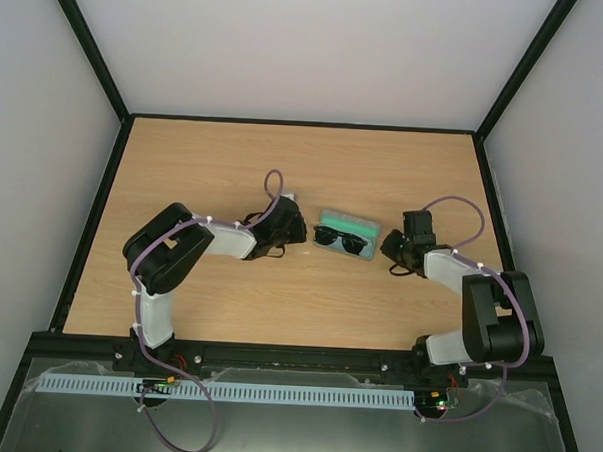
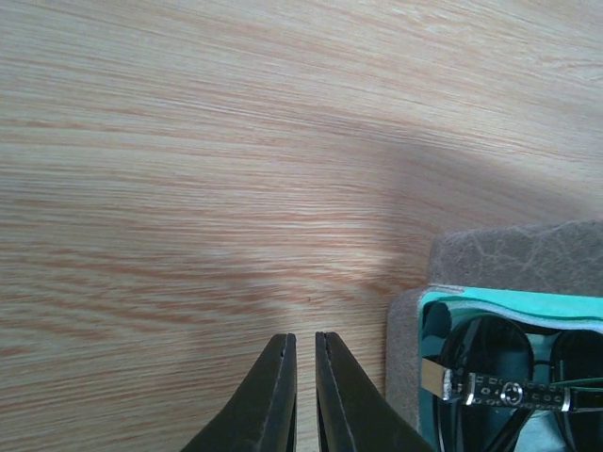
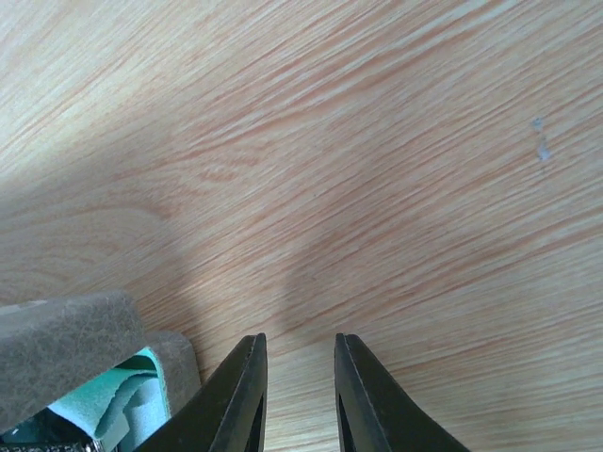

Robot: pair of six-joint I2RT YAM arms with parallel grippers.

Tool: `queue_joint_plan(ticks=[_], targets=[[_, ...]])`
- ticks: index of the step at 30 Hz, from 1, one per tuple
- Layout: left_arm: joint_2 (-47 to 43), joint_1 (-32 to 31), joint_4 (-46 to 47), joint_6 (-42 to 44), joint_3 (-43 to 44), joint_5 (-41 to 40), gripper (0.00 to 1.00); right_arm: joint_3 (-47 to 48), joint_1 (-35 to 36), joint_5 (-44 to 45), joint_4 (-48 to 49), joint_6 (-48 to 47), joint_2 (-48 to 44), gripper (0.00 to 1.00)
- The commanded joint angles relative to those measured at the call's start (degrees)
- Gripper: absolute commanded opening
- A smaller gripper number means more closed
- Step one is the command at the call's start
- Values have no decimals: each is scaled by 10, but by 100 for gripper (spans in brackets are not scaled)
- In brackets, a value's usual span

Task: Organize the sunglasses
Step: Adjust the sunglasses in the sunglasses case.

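One pair of sunglasses [image 1: 339,239] and one teal cloth [image 2: 509,303] inside one grey case [image 2: 513,256], one left gripper [image 2: 303,337] and one right gripper [image 3: 299,339] flanking it

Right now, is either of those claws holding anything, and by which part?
Nothing is held. The left gripper is slightly open and empty, the right gripper open and empty; the sunglasses lie on the teal cloth between them.

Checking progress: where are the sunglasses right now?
Top view: the sunglasses lie mid-table on the teal cloth in the grey case, between the left gripper and right gripper.

No legible text anywhere
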Motion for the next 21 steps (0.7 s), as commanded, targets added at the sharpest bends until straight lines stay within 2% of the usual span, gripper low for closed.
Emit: queue_joint_plan(ticks=[1,21], targets=[[-15,-6,-8,8,24,-10,10,-11,-9,-28,16,5,5,22],[19,-44,-14,5,59,-13,9,1,-9,-77,41,3,49,22]])
